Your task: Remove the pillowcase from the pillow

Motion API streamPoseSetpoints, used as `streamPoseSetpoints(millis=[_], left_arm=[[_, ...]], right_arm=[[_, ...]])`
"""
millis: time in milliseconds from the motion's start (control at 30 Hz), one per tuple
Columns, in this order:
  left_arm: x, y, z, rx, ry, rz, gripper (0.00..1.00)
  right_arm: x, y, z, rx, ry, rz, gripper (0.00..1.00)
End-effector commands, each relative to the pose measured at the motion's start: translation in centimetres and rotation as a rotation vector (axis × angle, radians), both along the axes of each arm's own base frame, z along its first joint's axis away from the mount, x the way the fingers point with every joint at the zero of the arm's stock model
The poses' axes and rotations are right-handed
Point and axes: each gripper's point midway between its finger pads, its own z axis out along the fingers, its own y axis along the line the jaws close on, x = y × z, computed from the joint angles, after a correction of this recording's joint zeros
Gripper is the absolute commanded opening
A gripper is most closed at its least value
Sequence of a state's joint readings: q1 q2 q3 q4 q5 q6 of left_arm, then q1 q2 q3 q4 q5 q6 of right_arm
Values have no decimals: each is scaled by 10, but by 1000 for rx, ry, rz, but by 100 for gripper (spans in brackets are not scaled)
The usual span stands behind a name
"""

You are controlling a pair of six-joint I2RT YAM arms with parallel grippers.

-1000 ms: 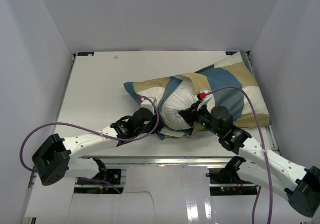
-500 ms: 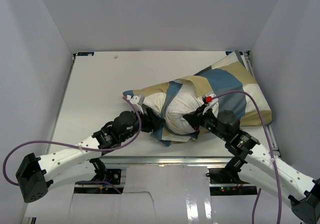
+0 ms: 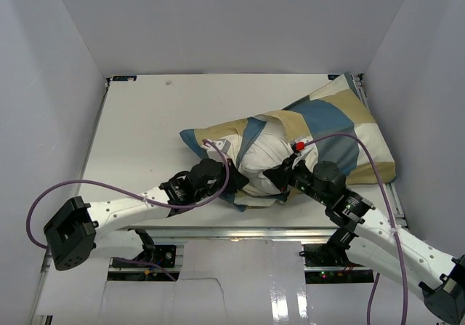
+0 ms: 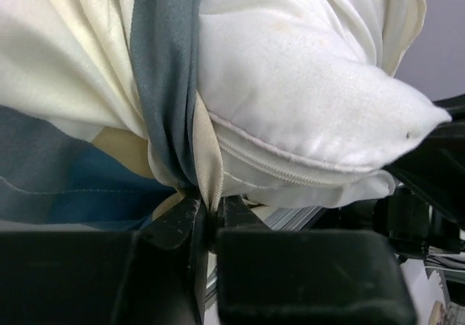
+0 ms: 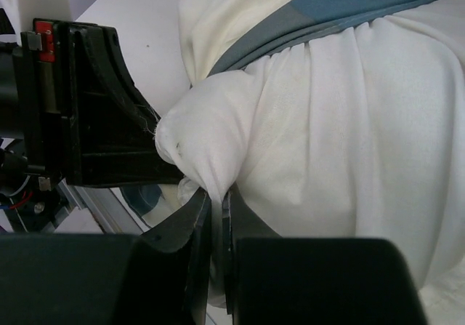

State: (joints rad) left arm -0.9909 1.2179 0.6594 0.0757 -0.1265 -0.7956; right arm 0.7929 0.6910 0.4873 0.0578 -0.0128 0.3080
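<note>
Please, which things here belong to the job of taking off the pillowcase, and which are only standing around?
Belong to the job:
pillowcase, pinched by the left gripper
pillow, its corner pinched by the right gripper

Only around:
table
purple cables
walls

The pillowcase (image 3: pixel 327 118) is showing wide blocks of blue, tan and cream with blue edging; the pillow (image 3: pixel 263 152) is showing plain white. The table (image 3: pixel 145 121) is appearing off-white, the cables (image 3: pixel 80 182) purple, the arms (image 3: pixel 116 209) white with black joints.
</note>
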Motion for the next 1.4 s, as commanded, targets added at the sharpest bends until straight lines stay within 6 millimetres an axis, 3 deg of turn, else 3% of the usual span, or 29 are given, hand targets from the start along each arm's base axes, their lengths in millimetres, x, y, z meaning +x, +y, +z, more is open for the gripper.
streamPoseSetpoints(millis=[0, 33, 233, 333, 367, 400, 433, 500, 600, 767, 800, 833, 867, 900, 967, 1067, 1233, 1367], left_arm=[[11, 31, -5, 33, -28, 146, 11], [10, 42, -5, 50, -27, 172, 1], [17, 92, -16, 135, -17, 317, 0], [20, 106, -15, 135, -16, 346, 0], [19, 107, -10, 120, -22, 344, 0], [18, 107, -8, 116, -26, 335, 10], [17, 103, -5, 100, -29, 310, 11], [14, 98, -1, 85, -34, 280, 10], [9, 88, 3, 58, -43, 214, 0], [0, 68, 11, -7, -56, 104, 0], [0, 65, 12, -10, -55, 92, 9], [-1, 63, 11, -9, -51, 81, 25], [-1, 62, 11, -5, -48, 73, 25], [-1, 62, 11, 5, -46, 71, 20], [1, 66, 9, 23, -41, 97, 0], [1, 68, 13, 10, -46, 105, 0], [3, 65, 20, -4, -52, 108, 0], [20, 92, 7, 98, -31, 274, 0]], right_arm=[[6, -9, 46, 58, -130, -44, 8], [4, -14, 51, 35, -140, -45, 8], [2, -50, 66, 12, -163, -174, 8], [-3, -68, 62, 17, -155, -236, 8], [-3, -71, 59, 14, -151, -245, 8], [-3, -75, 51, 0, -141, -261, 8], [-4, -77, 50, 3, -142, -266, 8], [-6, -76, 43, -5, -129, -257, 8], [-11, -68, 43, 11, -126, -205, 8], [-18, -51, 43, 67, -127, -120, 8], [-17, -49, 40, 61, -118, -114, 8], [-16, -49, 40, 56, -117, -121, 8], [-14, -51, 39, 49, -121, -134, 8], [-11, -54, 41, 43, -127, -154, 8], [-11, -56, 47, 44, -141, -161, 8], [-13, -57, 59, 51, -151, -155, 8], [-16, -55, 59, 47, -145, -135, 8], [-16, -74, 71, 60, -187, -206, 8]])
